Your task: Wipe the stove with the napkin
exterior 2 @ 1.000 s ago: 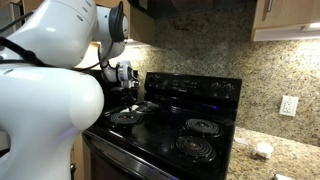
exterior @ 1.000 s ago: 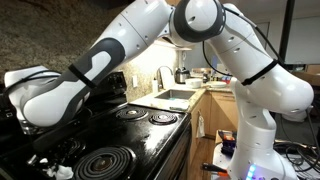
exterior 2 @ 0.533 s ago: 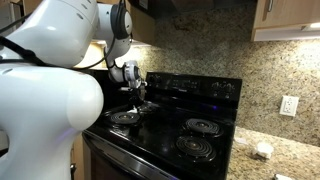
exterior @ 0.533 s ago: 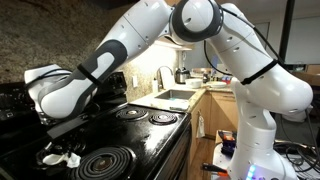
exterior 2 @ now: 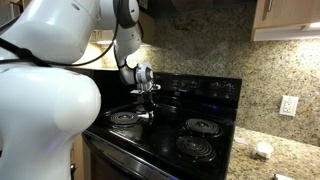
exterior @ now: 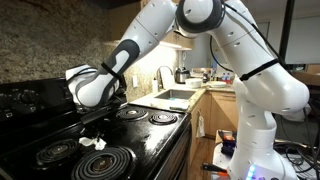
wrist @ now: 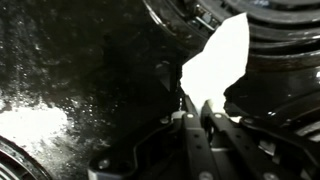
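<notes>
tool (wrist: pixel 195 112) w/ fingers pressed together, pinching white napkin (wrist: pixel 216 65) at its lower edge. napkin lies on black stove (exterior: pixel 150 135) glass, btwn coil burners, near centre in an exterior view (exterior: pixel 93 143). arm (exterior 2: pixel 125 40) reaches down over stove.

One exterior view looks along the stove (exterior: pixel 110 135) from one end toward the sink (exterior: pixel 178 96), another looks across the stove (exterior 2: pixel 185 125) at the stone wall, both sharing the burners, while the wrist view peers closely down past the gripper (wrist: pixel 196 118).
</notes>
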Motion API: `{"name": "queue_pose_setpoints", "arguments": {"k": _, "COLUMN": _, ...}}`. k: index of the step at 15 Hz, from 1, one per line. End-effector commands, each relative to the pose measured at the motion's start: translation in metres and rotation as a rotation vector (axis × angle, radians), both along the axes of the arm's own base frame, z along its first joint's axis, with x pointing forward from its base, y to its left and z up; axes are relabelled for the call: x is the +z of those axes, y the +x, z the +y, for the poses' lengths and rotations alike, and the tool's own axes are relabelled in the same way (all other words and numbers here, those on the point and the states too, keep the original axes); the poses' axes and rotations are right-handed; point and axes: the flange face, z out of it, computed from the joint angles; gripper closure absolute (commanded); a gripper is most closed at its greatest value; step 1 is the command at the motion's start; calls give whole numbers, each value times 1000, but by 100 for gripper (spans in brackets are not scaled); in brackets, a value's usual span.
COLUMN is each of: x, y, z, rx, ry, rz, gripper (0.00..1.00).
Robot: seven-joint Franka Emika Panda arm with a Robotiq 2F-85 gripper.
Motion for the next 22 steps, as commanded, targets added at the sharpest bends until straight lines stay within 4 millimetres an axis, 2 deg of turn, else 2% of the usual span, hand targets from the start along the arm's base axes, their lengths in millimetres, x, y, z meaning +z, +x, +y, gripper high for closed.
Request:
{"name": "queue_pose_setpoints", "arguments": {"k": 1, "x": -42, "y": -38, "z": -52, "rx": -118, "ry": -7, "rz": 62, "gripper": 92}}
{"name": "queue_pose_setpoints", "arguments": {"k": 4, "x": -36, "y": -62, "z": -77, "rx": -198, "ry": -1, "rz": 62, "gripper": 93}}
{"name": "queue_pose_setpoints", "arguments": {"k": 9, "x": -32, "y": -117, "z": -101, "rx": -326, "ry": 0, "rz": 104, "gripper": 92}}
{"name": "queue_pose_setpoints", "arguments": {"k": 13, "x": -26, "y": -163, "z": -127, "rx": -465, "ry": -41, "rz": 118, "gripper": 93}}
{"name": "queue_pose_setpoints", "arguments": {"k": 17, "x": -24, "y": -208, "z": -168, "rx": -586, "ry": -67, "rz": 137, "gripper": 93}}
{"name": "queue_pose_setpoints", "arguments": {"k": 19, "x": -25, "y": -226, "z": -197, "rx": -615, "ry": -57, "rz": 154, "gripper": 93}}
{"name": "queue_pose_setpoints", "arguments": {"k": 21, "x": -20, "y": -236, "z": -218, "rx": -604, "ry": -18, "rz": 160, "gripper": 92}}
{"name": "queue_pose_setpoints", "arguments": {"k": 22, "x": -4, "y": -205, "z": -198, "rx": -602, "ry": -24, "rz": 121, "gripper": 92}}
